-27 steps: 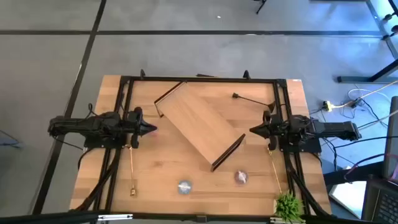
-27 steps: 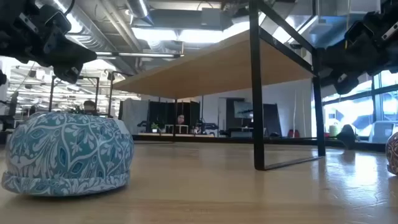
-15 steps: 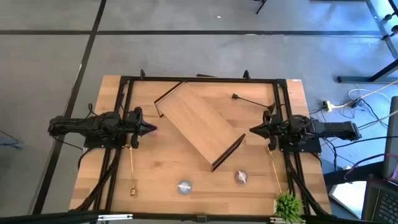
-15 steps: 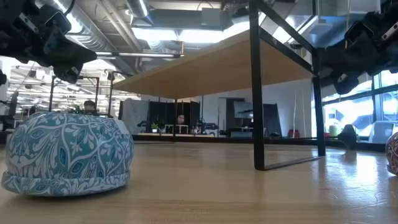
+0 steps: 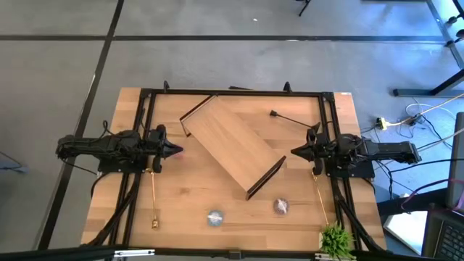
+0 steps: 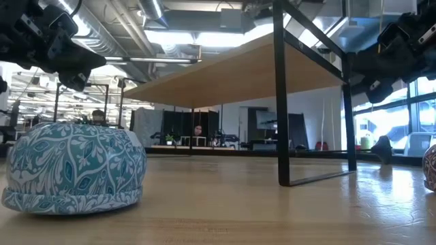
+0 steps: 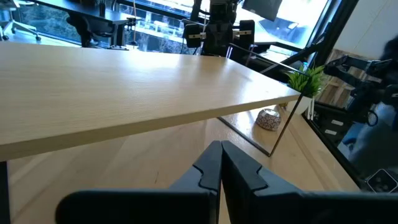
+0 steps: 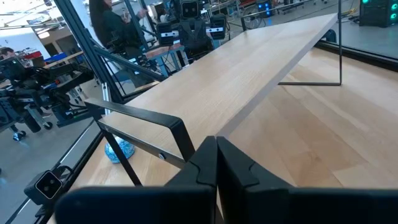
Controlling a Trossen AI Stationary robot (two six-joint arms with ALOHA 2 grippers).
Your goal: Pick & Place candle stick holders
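Two hands: both are seen with fingers pressed together and nothing held – nothing has been lifted yet.
Left hand (image 5: 174, 150): held over the left side of the desk (image 5: 181, 196), pointed at the wooden board (image 5: 232, 148); if it is lowered shut, a holder would be shoved, not gripped.
Left gold holder (image 5: 153, 196): laid flat under the left arm, its foot toward the near edge; a slim shiny stem is likely to roll or slip out of a pinch.
Pale blue round (image 5: 214, 217): set near the front edge, well apart from either hand; it could be knocked off the desk by a low sweep.
Wooden board: raised on black rails and set askew between the hands – a rail could be clipped on any crossing reach.
Mauve round (image 5: 281, 206): just beside the board's near rail, so room for open fingers looks tight.
Black holder (image 5: 291, 119): laid flat near the far right, by the right arm.
Right gold holder (image 5: 321, 199): laid flat under the right arm; partly hidden.
Right hand (image 5: 294, 151): faced toward the board.
Plant (image 5: 336, 239): at the front right corner; it may be toppled.
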